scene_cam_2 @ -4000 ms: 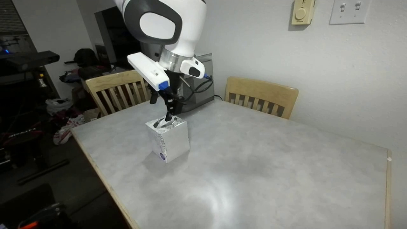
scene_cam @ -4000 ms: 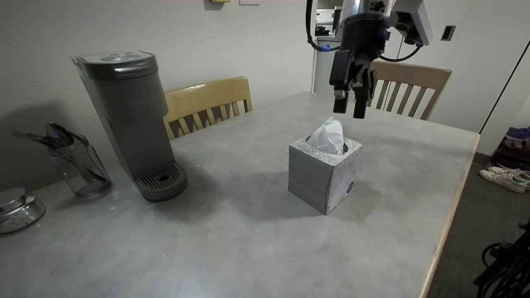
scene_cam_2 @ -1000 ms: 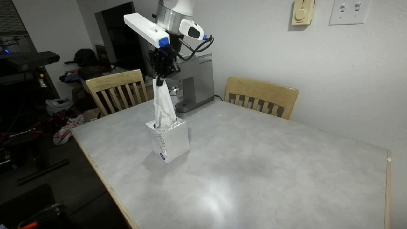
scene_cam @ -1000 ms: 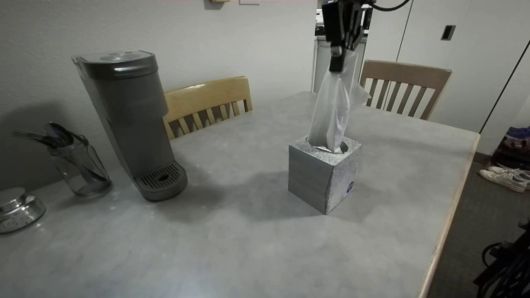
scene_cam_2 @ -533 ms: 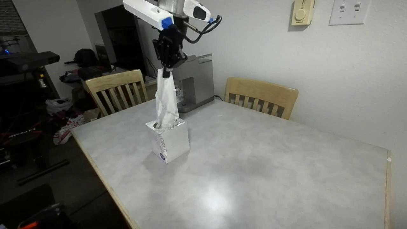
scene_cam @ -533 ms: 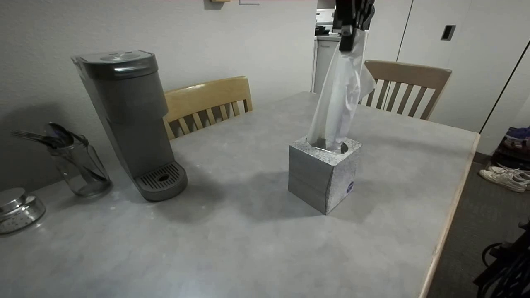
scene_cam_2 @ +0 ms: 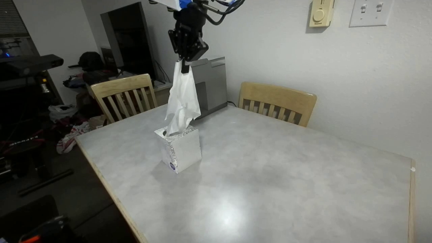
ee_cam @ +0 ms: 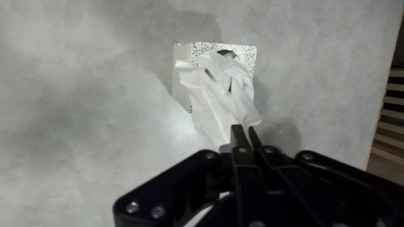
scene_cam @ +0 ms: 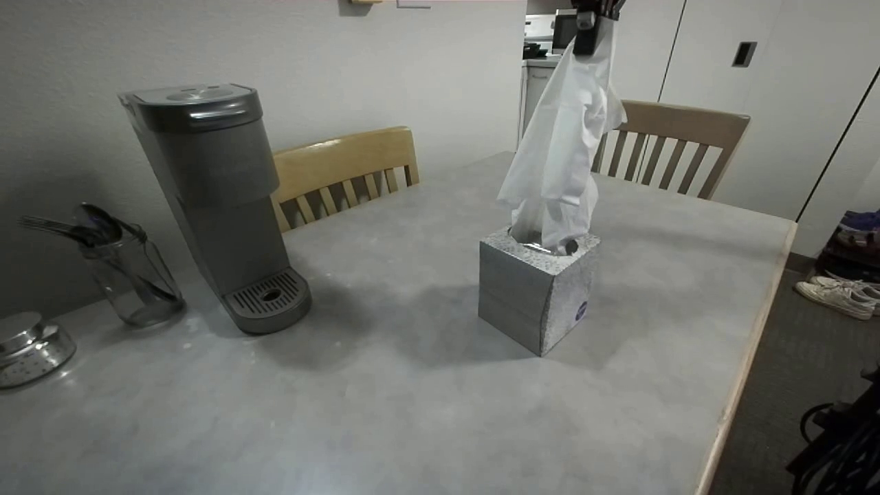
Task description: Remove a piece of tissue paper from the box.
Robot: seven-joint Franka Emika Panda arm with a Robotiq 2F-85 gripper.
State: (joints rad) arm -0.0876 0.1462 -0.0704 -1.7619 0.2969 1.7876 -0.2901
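White tissue (scene_cam: 560, 137) pinched in my hand (ee_cam: 244, 129), above its box (scene_cam: 515, 292)

The tissue hangs in loose folds from the narrow grip of my hand on its upper end. Below it, paper (scene_cam_2: 178, 127) reaches into the box's slot (ee_cam: 226, 52); I cannot tell whether that is mine or a second sheet clinging to it. If they cling, lifting could bring up the extra sheet, tear mine, or tip the box, likely light, which stands upright on the gray table (scene_cam_2: 287, 172). A snag could slide the tissue from my pinch. The coffee maker (scene_cam: 216, 155), well apart from the box, seems at little risk.
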